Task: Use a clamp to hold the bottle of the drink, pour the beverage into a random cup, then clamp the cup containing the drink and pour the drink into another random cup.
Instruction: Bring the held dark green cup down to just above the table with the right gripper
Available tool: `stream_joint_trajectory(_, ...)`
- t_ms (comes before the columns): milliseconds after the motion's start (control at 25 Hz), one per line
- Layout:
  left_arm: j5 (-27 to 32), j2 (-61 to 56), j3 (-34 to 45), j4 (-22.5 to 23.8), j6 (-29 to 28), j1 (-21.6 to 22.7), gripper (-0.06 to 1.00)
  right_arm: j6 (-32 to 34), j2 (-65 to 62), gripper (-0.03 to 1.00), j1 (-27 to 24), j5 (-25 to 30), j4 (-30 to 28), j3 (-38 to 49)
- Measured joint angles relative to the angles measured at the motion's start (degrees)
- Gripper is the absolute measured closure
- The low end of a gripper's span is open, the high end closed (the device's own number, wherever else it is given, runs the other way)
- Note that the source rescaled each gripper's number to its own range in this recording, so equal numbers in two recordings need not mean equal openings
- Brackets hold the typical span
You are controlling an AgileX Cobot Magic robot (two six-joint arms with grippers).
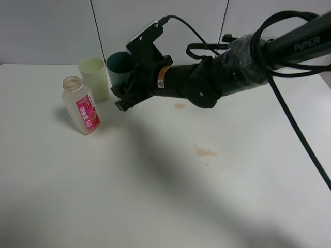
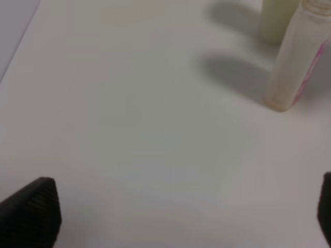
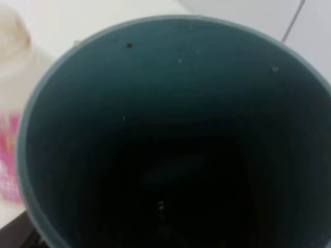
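1. Left hand (image 2: 178, 212): seen only in the left wrist view, as two black fingertips at the lower corners of the picture; fingers wide apart, nothing between them; bare white bench (image 2: 129, 129) beneath.
2. Bottle of the drink (image 2: 292, 62), left wrist view: stands upright on the bench well ahead of the left hand and off to one side; pale yellow-green tumbler (image 2: 276, 18) just beyond it; only the pink edge of the label shows.
3. Bottle, high view (image 1: 81, 106): uncapped, with the full pink label facing forward, a detail the left wrist view lacks; it stands near the left edge of the bench (image 1: 165, 196).
4. Brownish stains (image 1: 204, 151): on the bench right of centre; shown in the high view only.
5. Right hand (image 1: 123, 99): reaches across to the left of the high view, above the bench; fingers together; they pinch the wall of the teal cup.
6. Teal cup (image 3: 170, 134), right wrist view: its mouth fills the picture, directly under the camera; dark inside, with small drops on the wall; whether it holds liquid cannot be told.
7. Teal cup, high view (image 1: 118, 66): held in the right hand and partly hidden by it; beside the yellow-green tumbler (image 1: 94, 77).
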Motion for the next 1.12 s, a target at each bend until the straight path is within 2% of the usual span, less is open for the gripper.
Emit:
stream_joint_trajectory(120, 0.0, 0.0, 0.0, 0.0, 0.0, 0.0, -0.06, -3.7, 0.1, 0.97, 0.0, -3.9, 2.9, 4.3)
stream_joint_trajectory(280, 0.0, 0.0, 0.0, 0.0, 0.0, 0.0, -0.06, -4.2, 0.1, 0.97, 0.0, -7.8, 4.4, 8.3)
stream_joint_trajectory(520, 0.0, 0.0, 0.0, 0.0, 0.0, 0.0, -0.06, -3.7, 3.7, 0.97, 0.1, -11.3, 6.1, 9.0)
stream_joint_trajectory(1120, 0.0, 0.0, 0.0, 0.0, 0.0, 0.0, -0.06, -2.3, 7.9, 0.97, 0.1, -12.6, 7.3, 9.2)
